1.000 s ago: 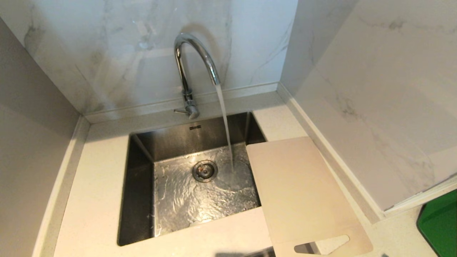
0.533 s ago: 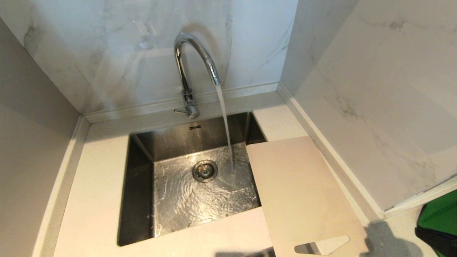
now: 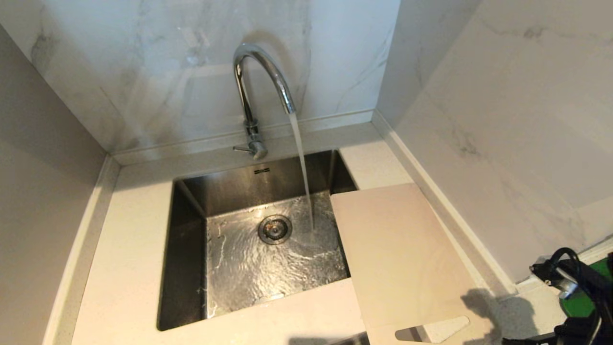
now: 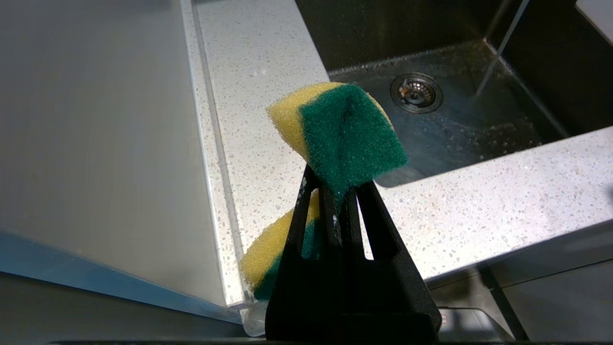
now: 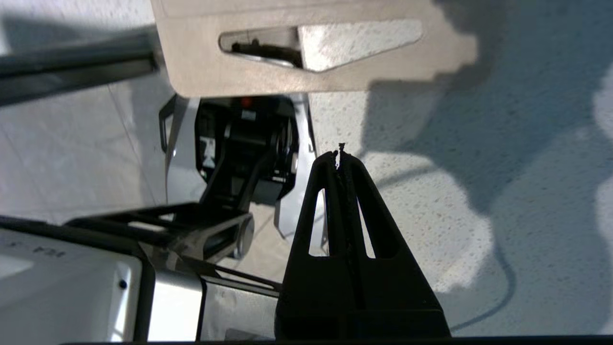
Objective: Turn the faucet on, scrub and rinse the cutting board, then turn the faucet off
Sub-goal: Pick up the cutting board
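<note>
The chrome faucet [image 3: 261, 86] stands behind the sink, and water streams from its spout into the basin. The pale beige cutting board [image 3: 402, 254] lies flat on the counter right of the sink, its left edge overhanging the basin and its handle slot [image 3: 431, 330] at the front. In the left wrist view my left gripper [image 4: 335, 184] is shut on a yellow and green sponge [image 4: 342, 134], near the counter's front left. My right gripper [image 5: 341, 155] is shut and empty, hovering over the counter just short of the board's handle end [image 5: 311, 57]. The right arm [image 3: 574, 287] shows at the head view's lower right.
The steel sink [image 3: 191, 201] has a wet floor and a round drain [image 3: 275, 229]. Marble walls close in behind and to the right, and a grey panel on the left. A green slab [image 3: 582, 304] peeks out behind the right arm.
The right arm has come up into the head view at the lower right, covering most of the green slab and throwing a shadow beside the board's handle end. Water keeps running.
</note>
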`<state>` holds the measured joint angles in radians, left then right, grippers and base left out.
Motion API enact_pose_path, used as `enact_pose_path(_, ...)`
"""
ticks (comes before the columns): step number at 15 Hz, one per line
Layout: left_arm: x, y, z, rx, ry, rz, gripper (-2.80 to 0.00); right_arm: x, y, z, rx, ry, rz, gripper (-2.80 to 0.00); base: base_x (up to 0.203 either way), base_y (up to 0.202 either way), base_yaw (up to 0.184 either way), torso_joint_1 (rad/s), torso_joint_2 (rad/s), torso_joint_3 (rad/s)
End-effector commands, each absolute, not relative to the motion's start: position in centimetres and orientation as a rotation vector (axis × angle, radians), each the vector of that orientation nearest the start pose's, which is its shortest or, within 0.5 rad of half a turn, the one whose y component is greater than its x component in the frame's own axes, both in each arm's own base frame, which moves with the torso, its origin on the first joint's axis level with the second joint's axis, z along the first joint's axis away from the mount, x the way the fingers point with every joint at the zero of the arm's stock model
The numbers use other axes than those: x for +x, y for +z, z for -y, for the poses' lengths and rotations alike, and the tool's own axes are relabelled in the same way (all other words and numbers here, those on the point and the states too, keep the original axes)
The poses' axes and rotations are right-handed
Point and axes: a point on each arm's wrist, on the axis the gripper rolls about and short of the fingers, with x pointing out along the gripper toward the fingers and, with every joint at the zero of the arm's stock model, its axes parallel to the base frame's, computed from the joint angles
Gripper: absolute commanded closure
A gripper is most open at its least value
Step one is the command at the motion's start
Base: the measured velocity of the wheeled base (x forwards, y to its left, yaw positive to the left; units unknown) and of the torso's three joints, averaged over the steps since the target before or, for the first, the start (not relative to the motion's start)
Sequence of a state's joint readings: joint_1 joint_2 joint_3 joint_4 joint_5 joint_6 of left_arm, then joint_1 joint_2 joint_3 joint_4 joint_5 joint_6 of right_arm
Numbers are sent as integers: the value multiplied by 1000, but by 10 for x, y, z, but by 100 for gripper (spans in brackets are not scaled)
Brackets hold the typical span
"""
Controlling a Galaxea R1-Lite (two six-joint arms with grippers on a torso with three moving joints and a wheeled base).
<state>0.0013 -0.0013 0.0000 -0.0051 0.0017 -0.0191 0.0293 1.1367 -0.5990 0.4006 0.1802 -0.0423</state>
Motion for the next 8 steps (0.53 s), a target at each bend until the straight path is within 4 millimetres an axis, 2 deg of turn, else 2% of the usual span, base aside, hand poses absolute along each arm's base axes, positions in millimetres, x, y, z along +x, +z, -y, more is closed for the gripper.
enact_pose_path(1,-23,76,0,-20,3,8,0,128,153,-11,-12,261,-1008,0,0,0,0,0,0,0)
enact_pose_path(8,-23,76,0,-20,3,6,0,122,144,-18,-224,460,-1003,0,0,0,0,0,0,0)
